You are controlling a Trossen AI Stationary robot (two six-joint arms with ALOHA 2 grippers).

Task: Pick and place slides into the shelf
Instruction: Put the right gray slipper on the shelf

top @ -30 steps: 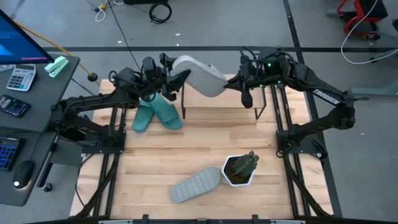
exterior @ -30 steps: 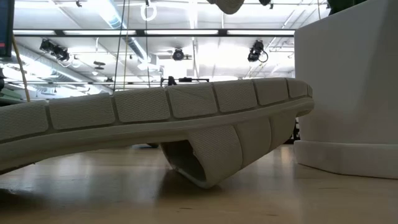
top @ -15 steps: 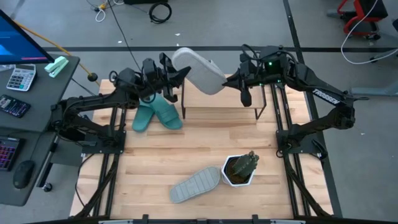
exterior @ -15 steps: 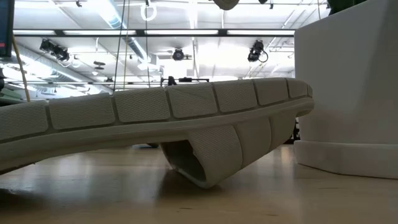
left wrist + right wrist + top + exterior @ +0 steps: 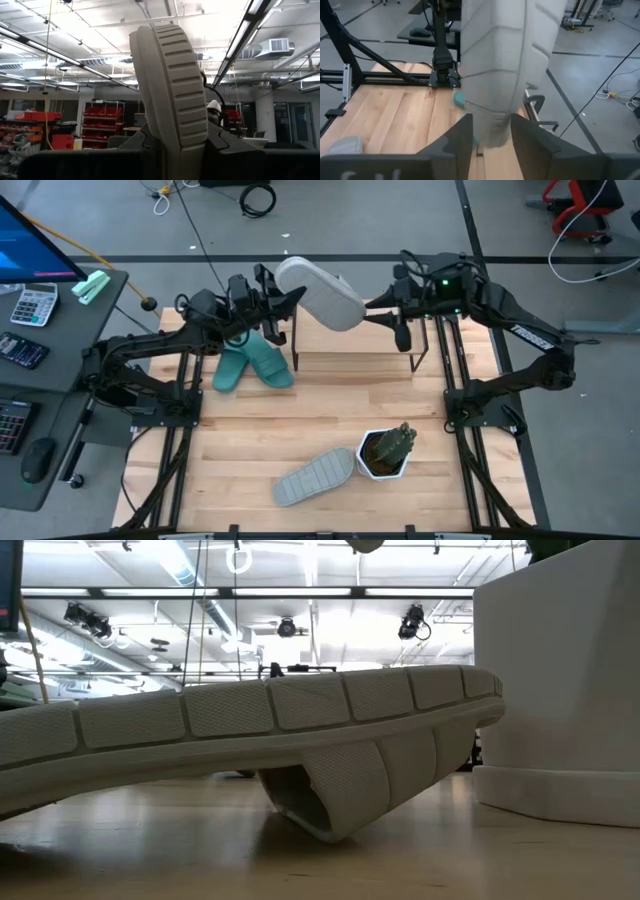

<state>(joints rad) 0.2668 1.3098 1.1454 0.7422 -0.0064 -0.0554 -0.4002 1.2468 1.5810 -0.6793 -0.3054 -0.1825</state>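
Teal-green slides (image 5: 252,361) are two in number, and they lie together on the wooden table (image 5: 330,405) at its left side, just beside the left end of the shelf, under the left arm. Left gripper (image 5: 285,302) is closed on one end of a light grey slide (image 5: 320,293), which is held in the air over the far part of the table, above the shelf (image 5: 355,361). In the left wrist view the ridged sole of this grey slide (image 5: 172,95) stands upright between the two dark fingers (image 5: 145,142), pressed on both sides. Right gripper (image 5: 372,305) is at the other end of the same slide; in the right wrist view its fingers (image 5: 457,135) stand on both sides of the slide (image 5: 505,70), partly open, and I cannot tell if they touch it. So two grey slides are seen in total: one in the air between the grippers, and a second grey slide (image 5: 315,476) lying with its sole up on the near part of the table. Close at its right stands one white pot with a green plant (image 5: 386,451). In the low view this second slide (image 5: 250,735) fills most of the picture, and the white pot (image 5: 560,690) is at the right.
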